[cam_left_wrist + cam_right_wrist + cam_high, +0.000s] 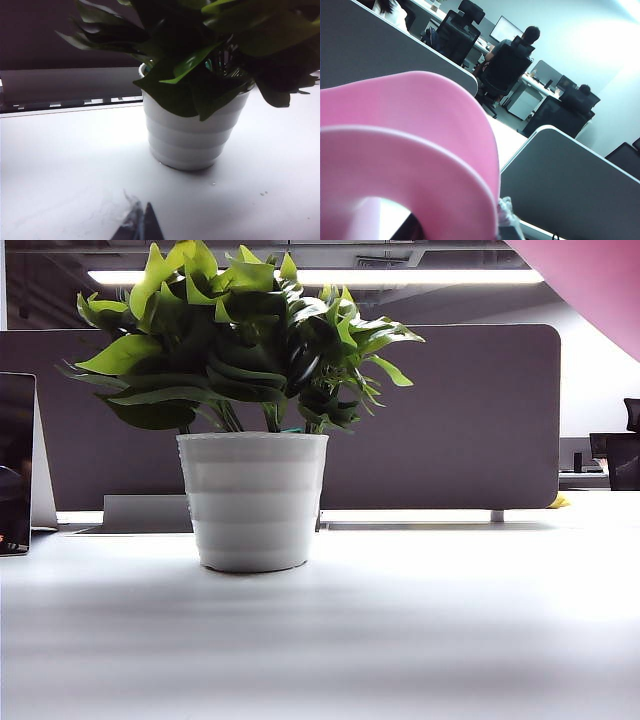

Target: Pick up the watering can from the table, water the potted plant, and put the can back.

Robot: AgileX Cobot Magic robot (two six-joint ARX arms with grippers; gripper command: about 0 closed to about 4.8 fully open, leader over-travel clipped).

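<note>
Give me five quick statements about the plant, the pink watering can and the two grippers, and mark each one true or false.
1. The potted plant stands upright on the table. True.
2. The watering can rests on the table beside the pot. False: it is up in the air, at the top right corner of the exterior view.
3. The pot is pink. False: it is white and ribbed.
4. The right gripper is at the watering can, which fills the right wrist view. True.
5. The left gripper is clamped on a leaf. False: it sits low by the table, short of the pot, holding nothing.
</note>
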